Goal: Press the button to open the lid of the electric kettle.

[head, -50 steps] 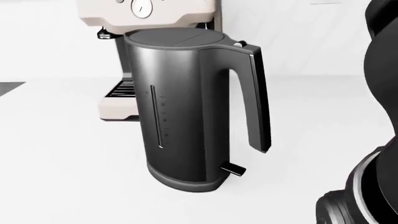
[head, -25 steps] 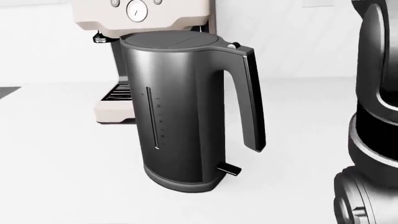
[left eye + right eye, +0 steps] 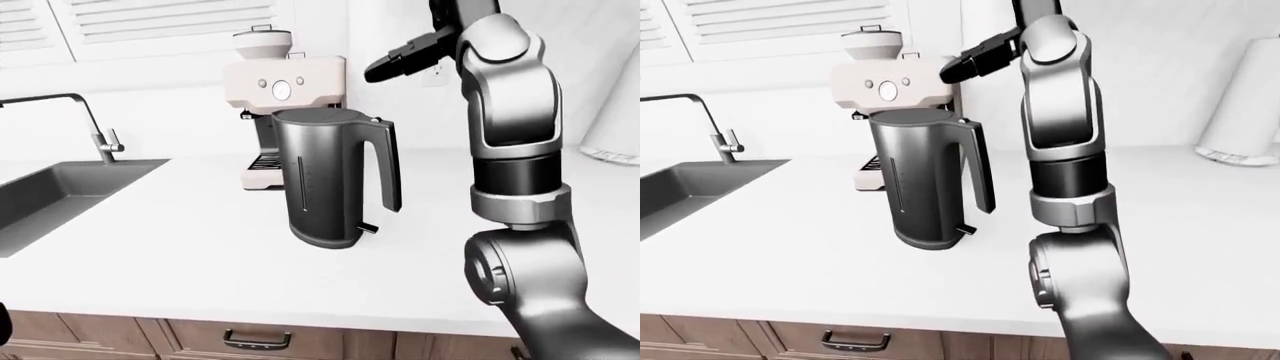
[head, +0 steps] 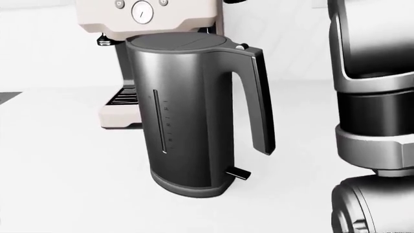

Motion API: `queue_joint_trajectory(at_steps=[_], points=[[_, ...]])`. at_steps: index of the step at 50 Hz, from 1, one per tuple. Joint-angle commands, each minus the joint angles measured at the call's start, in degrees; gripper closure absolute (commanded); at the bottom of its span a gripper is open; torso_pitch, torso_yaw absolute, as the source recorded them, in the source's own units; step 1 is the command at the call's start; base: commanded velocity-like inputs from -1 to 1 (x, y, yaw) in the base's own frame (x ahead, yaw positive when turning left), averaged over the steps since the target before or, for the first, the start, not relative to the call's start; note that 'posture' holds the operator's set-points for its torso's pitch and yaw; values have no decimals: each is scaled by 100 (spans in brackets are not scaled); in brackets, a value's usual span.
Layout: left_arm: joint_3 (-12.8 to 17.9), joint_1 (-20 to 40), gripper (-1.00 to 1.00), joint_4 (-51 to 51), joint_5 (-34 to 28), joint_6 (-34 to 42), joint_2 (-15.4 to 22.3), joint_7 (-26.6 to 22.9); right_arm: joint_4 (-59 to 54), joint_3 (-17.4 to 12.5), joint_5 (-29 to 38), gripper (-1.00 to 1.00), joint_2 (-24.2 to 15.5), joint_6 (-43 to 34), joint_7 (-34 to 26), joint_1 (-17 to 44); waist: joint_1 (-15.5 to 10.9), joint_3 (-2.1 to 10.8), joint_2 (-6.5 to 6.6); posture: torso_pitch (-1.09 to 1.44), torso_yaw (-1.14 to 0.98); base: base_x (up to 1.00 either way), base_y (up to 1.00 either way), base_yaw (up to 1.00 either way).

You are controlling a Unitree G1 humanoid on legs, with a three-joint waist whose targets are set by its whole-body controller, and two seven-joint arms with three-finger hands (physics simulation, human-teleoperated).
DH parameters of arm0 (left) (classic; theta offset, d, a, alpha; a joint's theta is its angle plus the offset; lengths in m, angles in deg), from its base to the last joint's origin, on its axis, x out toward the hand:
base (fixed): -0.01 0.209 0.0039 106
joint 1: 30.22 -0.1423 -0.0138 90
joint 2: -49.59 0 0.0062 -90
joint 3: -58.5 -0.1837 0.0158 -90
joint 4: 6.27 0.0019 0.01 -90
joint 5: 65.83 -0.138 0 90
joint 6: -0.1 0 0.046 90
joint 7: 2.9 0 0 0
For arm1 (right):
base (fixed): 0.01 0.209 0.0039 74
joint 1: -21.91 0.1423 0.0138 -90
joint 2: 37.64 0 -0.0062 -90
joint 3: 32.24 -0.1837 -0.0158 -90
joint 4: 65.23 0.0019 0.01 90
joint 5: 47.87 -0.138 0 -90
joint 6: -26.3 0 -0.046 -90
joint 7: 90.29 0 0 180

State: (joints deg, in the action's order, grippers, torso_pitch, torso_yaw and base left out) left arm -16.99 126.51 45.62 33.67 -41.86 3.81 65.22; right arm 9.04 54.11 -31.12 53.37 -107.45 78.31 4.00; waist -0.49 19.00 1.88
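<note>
The tall dark grey metal kettle (image 3: pixel 335 176) stands upright on the white tabletop (image 3: pixel 200 247), just beside the cream coffee machine (image 3: pixel 285 90). Its lid is shut. The small round button (image 4: pixel 242 47) sits at the top of the handle. The right hand (image 3: pixel 400 60) hangs up high above it; I cannot tell if its fingers are spread. It should come straight down and push with one fingertip, gently, so the kettle does not tip.

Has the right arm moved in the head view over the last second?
Yes. The right arm has come in leftward toward the kettle, which stays put beside the coffee machine.
</note>
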Motion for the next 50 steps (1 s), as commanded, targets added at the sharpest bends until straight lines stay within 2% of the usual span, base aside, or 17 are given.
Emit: queue_joint_trajectory(at_steps=[1, 22, 31, 50], points=[[46, 92, -100, 103, -89, -58, 20, -2, 69, -37, 36, -100, -54, 198, 51, 214, 2, 1, 6, -62, 0, 0, 0, 0], [46, 146, -100, 108, -47, -22, 10, 38, -594, -71, 27, -100, -126, 579, 199, 104, -1, 11, 4, -62, 0, 0, 0, 0], [45, 122, -100, 99, -83, -15, -8, 17, -1211, -50, 110, -100, -150, 899, 223, 204, 7, 18, 14, -62, 0, 0, 0, 0], [27, 135, -100, 83, -94, 14, -48, 38, -2048, 113, 690, -100, -223, 1091, -182, 621, 7, 21, 25, -62, 0, 0, 0, 0]])
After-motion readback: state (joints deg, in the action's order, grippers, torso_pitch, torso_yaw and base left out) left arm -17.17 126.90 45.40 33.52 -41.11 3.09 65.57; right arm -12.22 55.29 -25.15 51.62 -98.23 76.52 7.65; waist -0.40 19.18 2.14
